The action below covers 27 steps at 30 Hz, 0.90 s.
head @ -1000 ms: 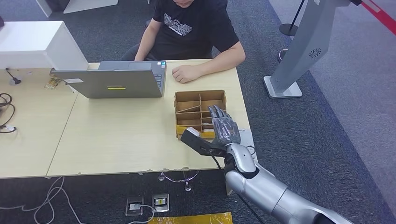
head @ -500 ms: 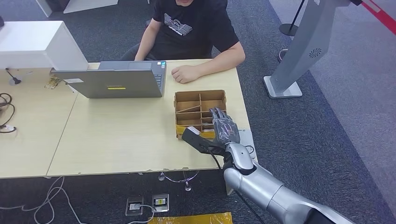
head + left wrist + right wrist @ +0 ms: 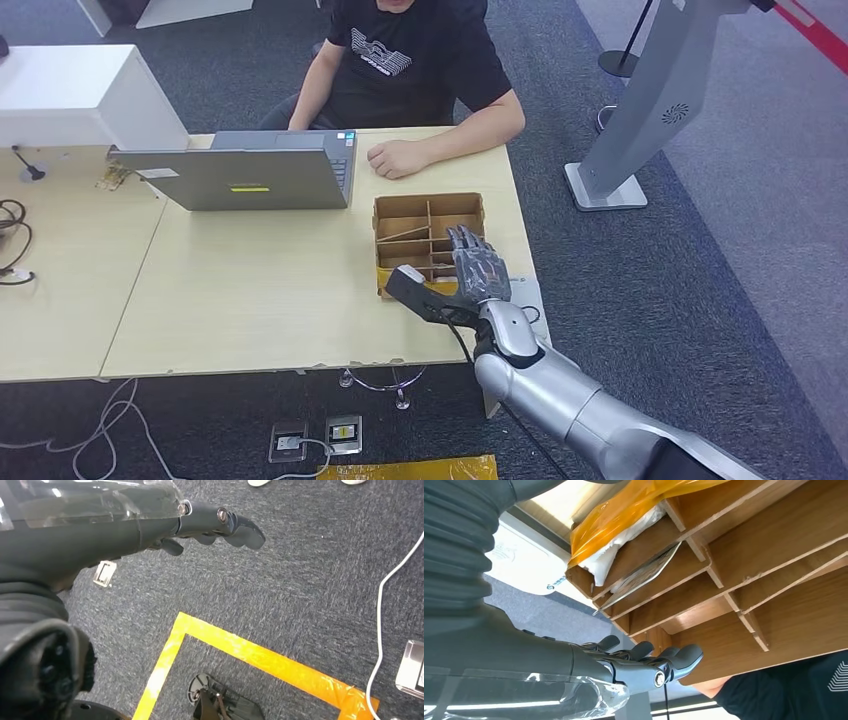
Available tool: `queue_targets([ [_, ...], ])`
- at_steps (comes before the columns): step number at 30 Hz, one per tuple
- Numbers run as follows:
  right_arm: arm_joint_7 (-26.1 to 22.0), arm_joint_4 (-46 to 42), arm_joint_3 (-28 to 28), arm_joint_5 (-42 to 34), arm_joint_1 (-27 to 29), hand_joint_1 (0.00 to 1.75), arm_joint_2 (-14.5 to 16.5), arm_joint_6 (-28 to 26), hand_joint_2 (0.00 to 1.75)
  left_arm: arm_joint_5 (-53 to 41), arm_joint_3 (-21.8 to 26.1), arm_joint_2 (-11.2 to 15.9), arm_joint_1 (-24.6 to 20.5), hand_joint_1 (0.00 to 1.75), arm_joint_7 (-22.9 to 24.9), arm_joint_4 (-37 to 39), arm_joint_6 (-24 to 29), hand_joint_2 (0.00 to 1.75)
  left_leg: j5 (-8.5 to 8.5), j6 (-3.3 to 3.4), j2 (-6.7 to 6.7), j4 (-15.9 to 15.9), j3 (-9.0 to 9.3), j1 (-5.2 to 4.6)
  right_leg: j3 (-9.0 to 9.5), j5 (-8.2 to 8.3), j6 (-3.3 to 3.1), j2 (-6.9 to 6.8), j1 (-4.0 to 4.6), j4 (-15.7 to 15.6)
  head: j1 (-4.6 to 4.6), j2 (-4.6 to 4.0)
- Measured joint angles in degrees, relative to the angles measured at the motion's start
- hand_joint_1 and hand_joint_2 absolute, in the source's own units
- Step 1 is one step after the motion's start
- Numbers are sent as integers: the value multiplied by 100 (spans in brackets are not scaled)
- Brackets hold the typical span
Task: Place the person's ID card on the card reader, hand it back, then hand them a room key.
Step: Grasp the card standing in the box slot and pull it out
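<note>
Desk (image 3: 250, 290), right hand (image 3: 478, 268) over organizer (image 3: 428, 213)

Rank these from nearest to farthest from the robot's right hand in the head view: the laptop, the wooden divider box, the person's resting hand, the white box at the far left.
1. Wooden divider box: directly under the right hand.
2. Person's resting hand: beyond the box, at the table's far edge.
3. Laptop: further left, mid-table.
4. White box: far left corner.

Matt brown cardboard organiser (image 3: 428, 215) on smooth pale wood-look table (image 3: 250, 290); glossy orange plastic film (image 3: 634, 510); rough grey carpet (image 3: 310, 580).
</note>
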Motion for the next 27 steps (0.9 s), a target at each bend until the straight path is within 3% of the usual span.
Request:
queue_targets([
  [9, 9, 84, 65, 2, -9, 0, 60, -7, 175, -167, 210, -20, 0, 0, -68, 34, 0, 0, 0, 0, 0, 0, 0, 0, 0, 0, 0, 0, 0, 0, 1, 0],
  [10, 16, 93, 74, 0, -9, 36, 60, -6, 175, -189, 237, -25, -1, 0, -83, 37, 0, 0, 0, 0, 0, 0, 0, 0, 0, 0, 0, 0, 0, 0, 1, 0],
  [13, 53, 127, 106, -22, -8, 167, 60, -4, 175, -280, 299, -46, -2, 0, -98, 45, 0, 0, 0, 0, 1, 0, 1, 0, -1, 0, 0, 0, 0, -1, 1, 0],
  [14, 66, 139, 116, -29, -8, 175, 59, -2, 175, -310, 314, -54, -2, 0, -96, 48, 0, 0, 0, 0, 1, 0, 1, 0, -1, 0, 0, 0, 0, -1, 1, 0],
  [27, 140, 360, 137, 156, -7, 175, 42, -24, 175, -755, 567, -134, -1, 0, -105, 61, 0, 0, 0, 0, 1, 0, 3, 0, 0, 0, 0, 1, 0, -1, 1, 0],
])
